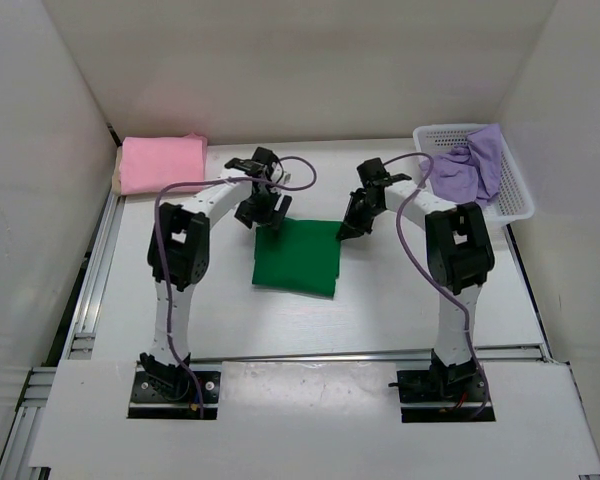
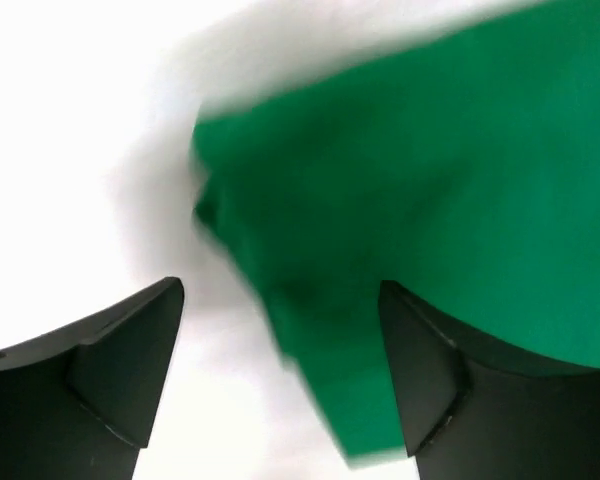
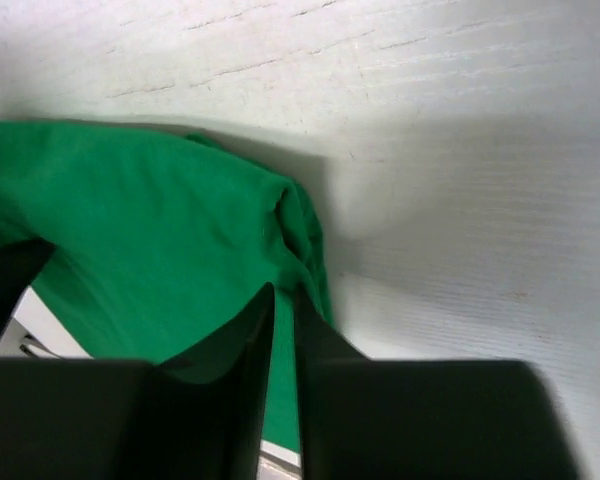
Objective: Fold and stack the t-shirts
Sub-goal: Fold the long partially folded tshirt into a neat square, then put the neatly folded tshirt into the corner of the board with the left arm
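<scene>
My left claw (image 2: 280, 290) spread wide above corner of folded green t-shirt (image 1: 298, 257). My right claw (image 3: 283, 292) pressed together at its other far corner.

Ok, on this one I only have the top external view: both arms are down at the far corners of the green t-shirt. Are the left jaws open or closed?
Observer: Open. In the left wrist view the left gripper has its jaws spread wide, with the edge of the green t-shirt running between them.
Operator: And the right?
Observer: The right gripper shows its jaws nearly together, just a thin slit, over a bunched edge of the shirt. Whether cloth is pinched I cannot tell.
Operator: Is the left wrist picture sharp?
Observer: No, the shirt is blurred there.
</scene>
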